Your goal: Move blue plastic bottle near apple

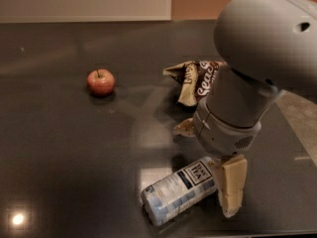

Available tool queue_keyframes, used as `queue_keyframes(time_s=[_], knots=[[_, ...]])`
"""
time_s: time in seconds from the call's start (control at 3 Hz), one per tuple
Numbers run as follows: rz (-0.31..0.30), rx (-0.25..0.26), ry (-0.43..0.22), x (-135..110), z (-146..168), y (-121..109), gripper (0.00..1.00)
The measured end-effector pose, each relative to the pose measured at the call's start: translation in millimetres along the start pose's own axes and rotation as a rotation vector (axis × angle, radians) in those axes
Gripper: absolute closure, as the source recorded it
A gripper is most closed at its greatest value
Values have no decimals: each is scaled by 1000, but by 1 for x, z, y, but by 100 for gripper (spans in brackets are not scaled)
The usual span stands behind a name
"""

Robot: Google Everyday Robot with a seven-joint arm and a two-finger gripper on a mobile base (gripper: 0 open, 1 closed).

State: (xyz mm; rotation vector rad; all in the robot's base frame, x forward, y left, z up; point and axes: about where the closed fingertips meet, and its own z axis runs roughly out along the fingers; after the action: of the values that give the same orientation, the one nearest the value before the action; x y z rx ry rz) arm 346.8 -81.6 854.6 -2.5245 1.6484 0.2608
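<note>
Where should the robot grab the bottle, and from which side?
Grab the bottle around its middle, coming down from above. It lies on its side, so its round body gives two sides to squeeze. The tool hangs close by the end with the dark label.

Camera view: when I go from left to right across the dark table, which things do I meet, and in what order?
apple → blue plastic bottle, lying on its side → gripper, low over the table at the bottle's right end.
</note>
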Motion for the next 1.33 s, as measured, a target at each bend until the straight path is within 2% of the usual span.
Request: queue_keyframes(time_s=[0.33, 0.67, 1.0, 1.33], knots=[[-21, -10, 9, -3, 10, 6, 18], [-25, -8, 20, -1, 16, 6, 43], [-6, 4, 35, -1, 12, -2, 64], [34, 17, 54, -3, -4, -26, 87]])
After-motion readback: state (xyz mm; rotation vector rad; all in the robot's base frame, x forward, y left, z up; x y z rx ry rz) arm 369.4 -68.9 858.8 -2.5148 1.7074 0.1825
